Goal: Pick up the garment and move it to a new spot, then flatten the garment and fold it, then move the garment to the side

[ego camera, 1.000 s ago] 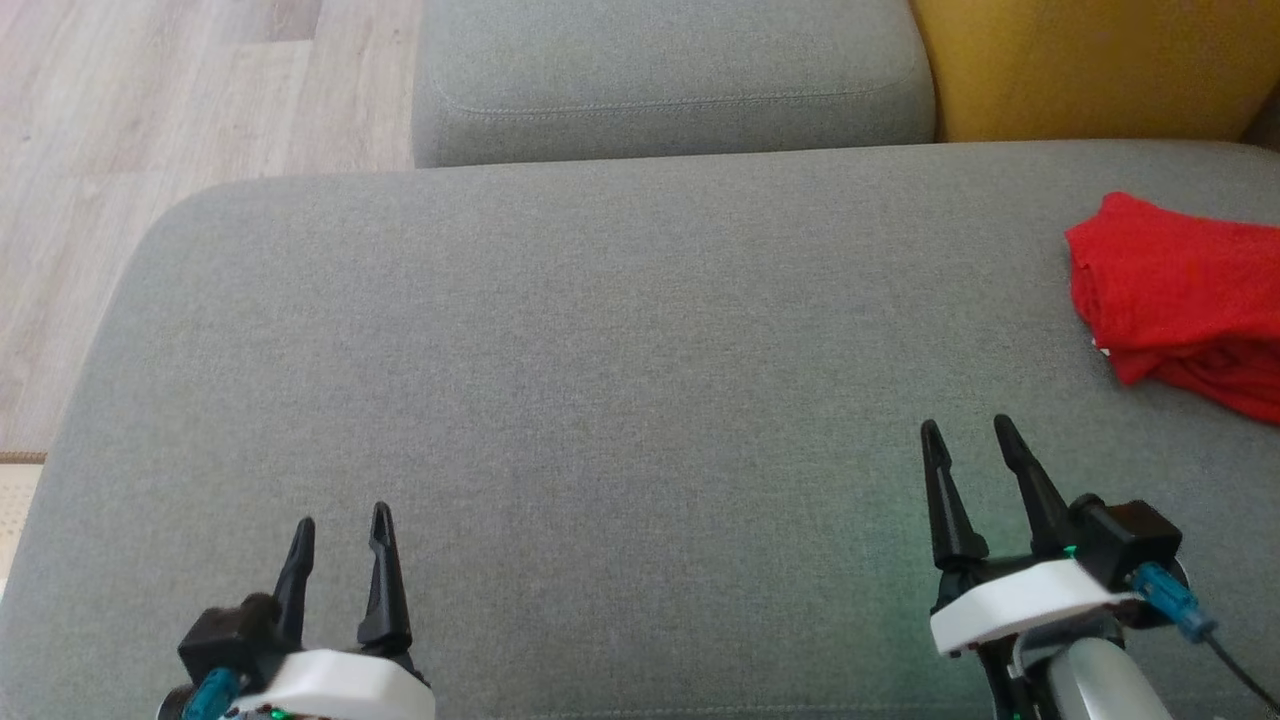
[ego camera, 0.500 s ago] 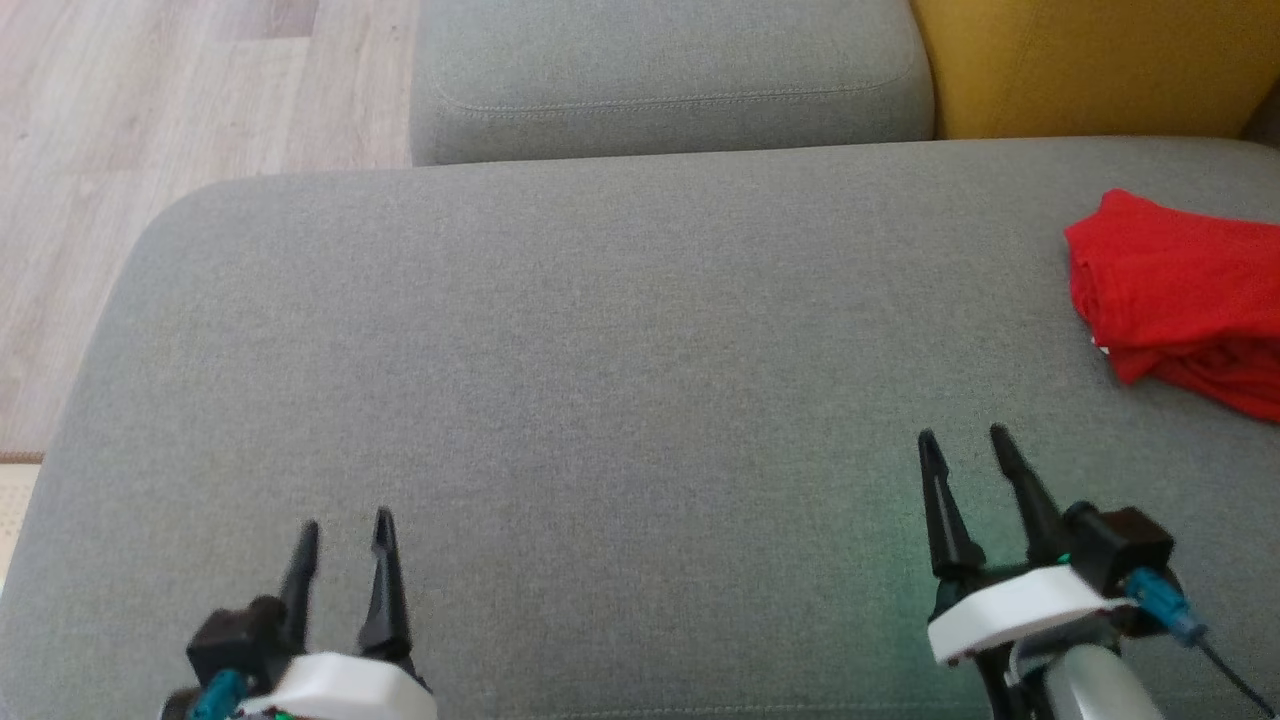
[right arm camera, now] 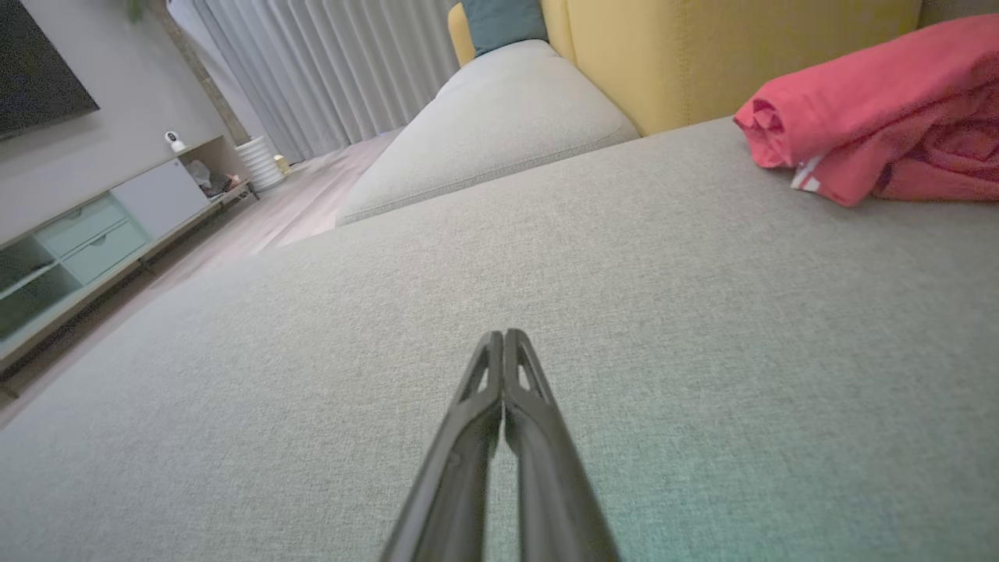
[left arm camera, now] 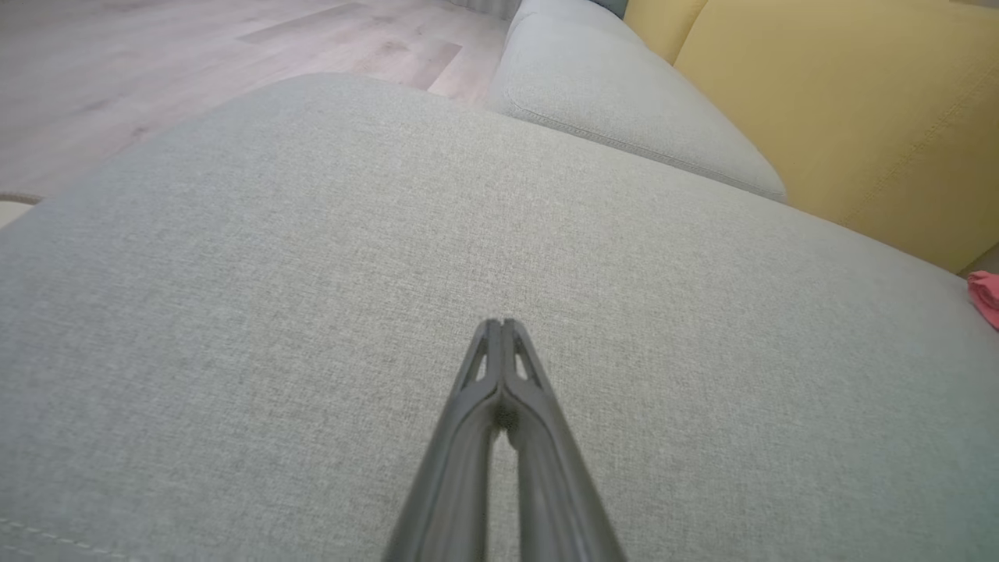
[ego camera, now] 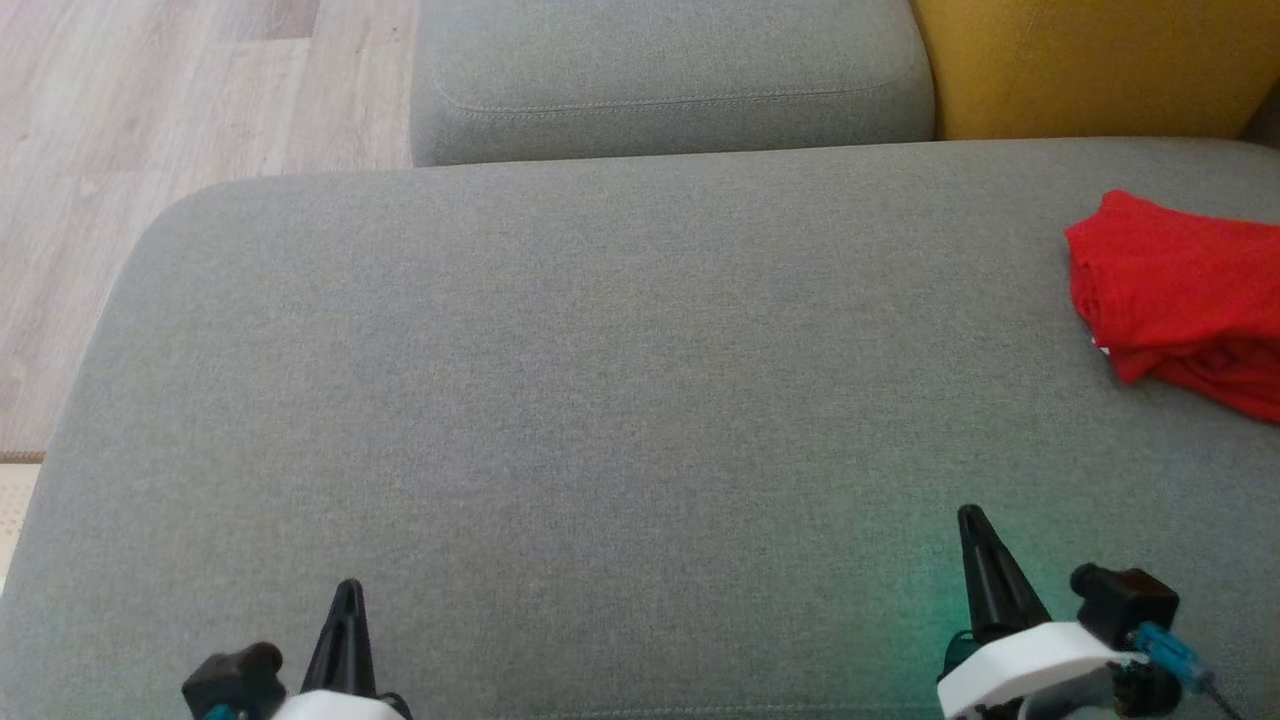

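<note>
Red garment (ego camera: 1180, 300) lies bunched in loose layers at the right edge of the grey sofa seat (ego camera: 600, 400), well apart from your left gripper (ego camera: 347, 590) and right gripper (ego camera: 971, 516), both pressed together, empty. It fits a heap awaiting pickup or a fold set aside; check which.

One red garment (ego camera: 1180, 300). Two grey cushions: near cushion (ego camera: 600, 400), far cushion (ego camera: 660, 80). Two tools: left tool (ego camera: 348, 587), right tool (ego camera: 968, 512). One yellow backrest (ego camera: 1100, 60).
</note>
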